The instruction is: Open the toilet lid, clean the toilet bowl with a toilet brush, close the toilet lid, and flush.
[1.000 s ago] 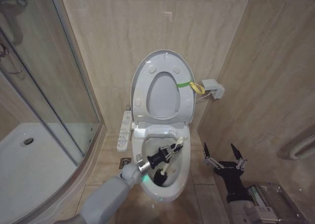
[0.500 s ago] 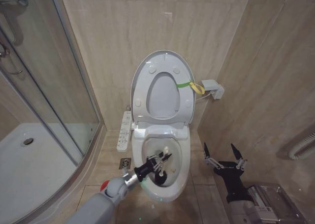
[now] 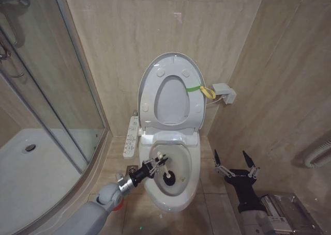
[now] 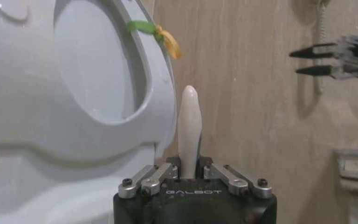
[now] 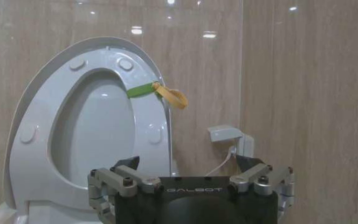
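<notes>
From the head view, the left gripper (image 3: 155, 165) had pulled back toward the near left rim of the toilet bowl (image 3: 192, 179) compared with a second earlier, when it reached deeper over the middle of the basin. It was clamped on the toilet brush (image 3: 164, 170), whose white handle rose above the fingers while the dark head sat low in the bowl near the drain. My reading was that this was a scrubbing stroke along the left side, so the cleaning step was in hand, with closing the lid and flushing not yet done. The toilet lid (image 3: 147, 77) stood upright against the wall with the ring seat raised against it, and the yellow-green strap (image 3: 202, 91) hung off its right edge. The right gripper (image 3: 236, 168) hung idle to the right of the toilet, its fingers spread wide and empty.

In the left wrist view, the brush handle (image 4: 189, 133) stood straight up from between the closed fingers, with the raised lid (image 4: 17, 84) close beside it and the strap (image 4: 157, 33) at its edge. The other arm's open gripper (image 4: 319, 59) showed farther off against the wall.

In the right wrist view, the open fingers framed the upright lid (image 5: 42, 93), the strap (image 5: 160, 92) and a small white wall box (image 5: 229, 137) with its cord.

The room was tight: glossy beige wall tiles (image 3: 114, 33), a tiled floor, a glass shower door (image 3: 46, 106) on the left, a white button panel (image 3: 131, 137) beside the bowl, and a floor drain (image 3: 132, 169) near the toilet's base
</notes>
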